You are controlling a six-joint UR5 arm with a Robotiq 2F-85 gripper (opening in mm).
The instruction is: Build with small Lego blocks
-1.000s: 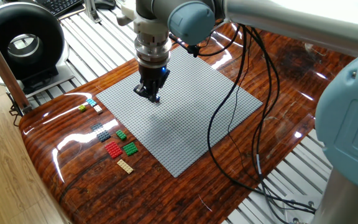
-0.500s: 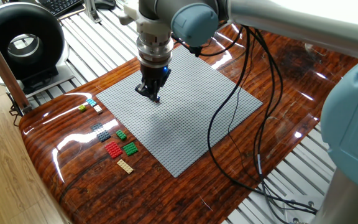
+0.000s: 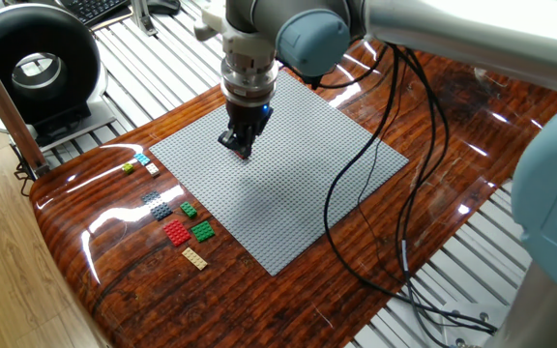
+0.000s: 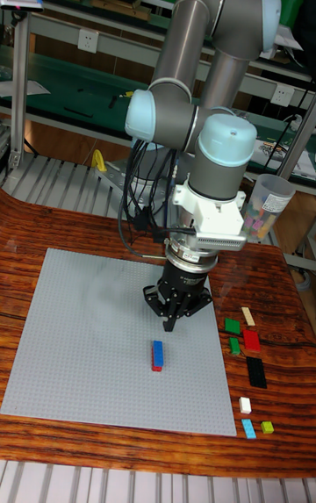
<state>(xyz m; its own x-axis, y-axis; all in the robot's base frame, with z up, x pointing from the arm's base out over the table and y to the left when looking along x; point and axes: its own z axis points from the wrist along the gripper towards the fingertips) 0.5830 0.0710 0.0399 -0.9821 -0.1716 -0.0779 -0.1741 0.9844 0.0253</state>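
gripper (image 4: 168,325) hovers above the grey baseplate (image 4: 79,336), fingers pinched together holding nothing, just beyond a blue block (image 4: 158,352) with a red end.

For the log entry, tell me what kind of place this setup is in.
Most likely a robotics lab or workshop. A robot arm works over a grey studded baseplate on a wooden table, a keyboard lies behind it, and metal shelving with wall sockets lines the back.
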